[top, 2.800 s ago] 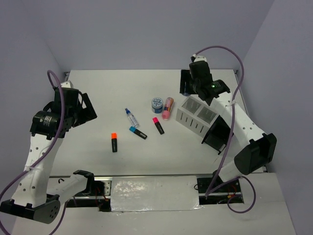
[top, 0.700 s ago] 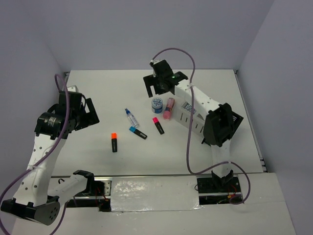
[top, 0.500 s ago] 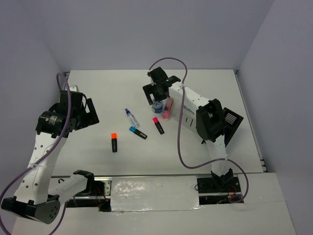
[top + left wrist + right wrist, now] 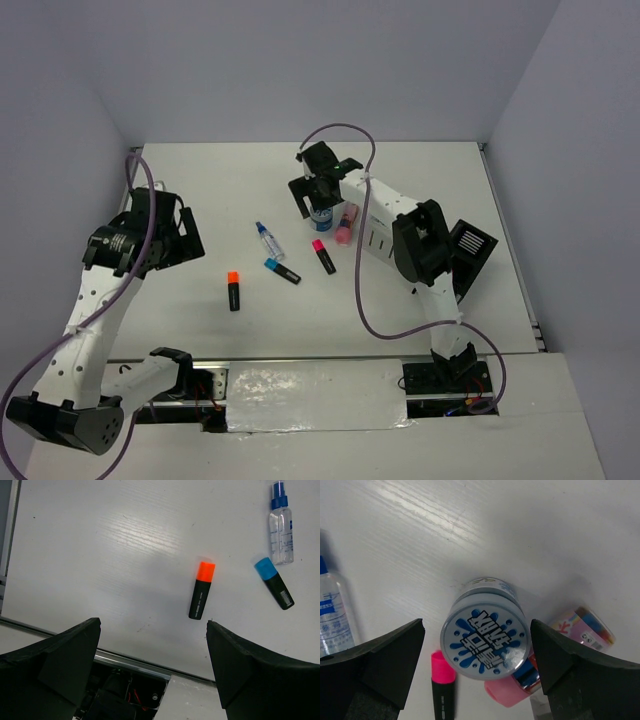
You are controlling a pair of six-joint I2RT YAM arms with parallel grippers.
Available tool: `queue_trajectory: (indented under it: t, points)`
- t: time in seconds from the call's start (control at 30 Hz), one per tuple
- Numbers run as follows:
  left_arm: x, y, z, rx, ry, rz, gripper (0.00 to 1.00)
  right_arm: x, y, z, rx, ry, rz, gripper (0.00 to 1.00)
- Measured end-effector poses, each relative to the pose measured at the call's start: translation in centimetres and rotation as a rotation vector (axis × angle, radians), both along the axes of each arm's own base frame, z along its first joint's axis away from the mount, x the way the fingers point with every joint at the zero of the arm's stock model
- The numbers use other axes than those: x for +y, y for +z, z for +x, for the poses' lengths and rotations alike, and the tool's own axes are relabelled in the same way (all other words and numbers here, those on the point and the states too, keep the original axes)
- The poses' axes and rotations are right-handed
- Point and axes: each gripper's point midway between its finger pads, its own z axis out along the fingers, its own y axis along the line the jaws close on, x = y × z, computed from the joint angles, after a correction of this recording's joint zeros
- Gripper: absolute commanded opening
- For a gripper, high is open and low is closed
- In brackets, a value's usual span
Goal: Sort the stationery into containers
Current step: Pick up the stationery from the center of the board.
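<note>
My right gripper (image 4: 318, 193) (image 4: 477, 666) is open, with one finger either side of a round blue tin (image 4: 321, 215) (image 4: 484, 640), just above its lid. A pink tube (image 4: 345, 225) (image 4: 559, 642) lies against the tin. A pink-capped highlighter (image 4: 323, 256) (image 4: 443, 690), a blue-capped one (image 4: 281, 270) (image 4: 274, 582), an orange-capped one (image 4: 233, 290) (image 4: 201, 591) and a clear bottle (image 4: 267, 240) (image 4: 280, 532) lie mid-table. My left gripper (image 4: 183, 233) (image 4: 152, 670) is open and empty, high over the table's left side. Only one tin shows.
The white slotted box (image 4: 383, 240) stands right of the tube, largely hidden by my right arm. A black box (image 4: 478, 243) shows behind the arm's elbow. The table's metal front edge (image 4: 130, 660) lies below my left gripper.
My right arm has swung from the back right, over the white box, leftward and down onto the blue tin. My left gripper has shifted slightly towards the highlighters.
</note>
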Motion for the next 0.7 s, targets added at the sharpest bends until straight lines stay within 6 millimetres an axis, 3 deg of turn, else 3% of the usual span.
queue_trajectory:
  t: [0.07,0.13,0.17,0.2,0.27,0.33,0.37,0.43,0.53,0.57,0.63,0.7]
  points:
    - [0.0,-0.1,0.2,0.002,-0.002,0.002,0.99,0.0,-1.1,0.0,0.017,-0.001,-0.013,0.93]
    - [0.0,-0.1,0.4,0.002,-0.007,0.005,0.99,-0.3,-2.1,-0.1,0.033,-0.005,-0.032,0.83]
    - [0.0,-0.1,0.5,0.004,-0.014,0.01,0.99,-0.3,-2.4,-0.1,0.041,-0.006,-0.04,0.73]
    - [0.0,-0.2,0.5,0.006,-0.017,0.013,0.99,-0.4,-2.7,-0.1,0.044,-0.005,-0.049,0.53]
    - [0.0,-0.2,0.7,0.007,-0.019,0.015,0.99,-0.4,-2.9,-0.1,0.046,-0.008,-0.047,0.42]
    - [-0.1,-0.3,0.9,0.006,-0.019,0.016,0.99,-0.1,-2.8,-0.1,0.05,-0.004,-0.035,0.23]
    - [-0.1,-0.2,1.0,0.003,-0.019,0.016,0.99,0.0,-2.6,-0.2,0.05,0.001,-0.028,0.05]
    - [0.0,-0.1,1.2,-0.003,-0.016,0.019,0.99,0.6,-2.0,-0.5,0.056,0.019,0.002,0.0]
    - [0.0,0.1,1.5,-0.018,-0.012,0.021,0.99,1.9,1.0,-1.1,0.035,0.05,0.079,0.0]
    - [0.0,0.2,1.6,-0.022,-0.012,0.02,0.99,2.4,2.8,-1.3,0.015,0.061,0.115,0.0]
    - [-0.1,0.2,1.9,-0.029,-0.012,0.018,0.99,2.5,7.4,-1.4,-0.05,0.064,0.174,0.0]
    - [-0.2,0.1,2.2,-0.031,-0.015,0.015,0.99,1.9,13.5,-1.5,-0.139,0.043,0.238,0.0]
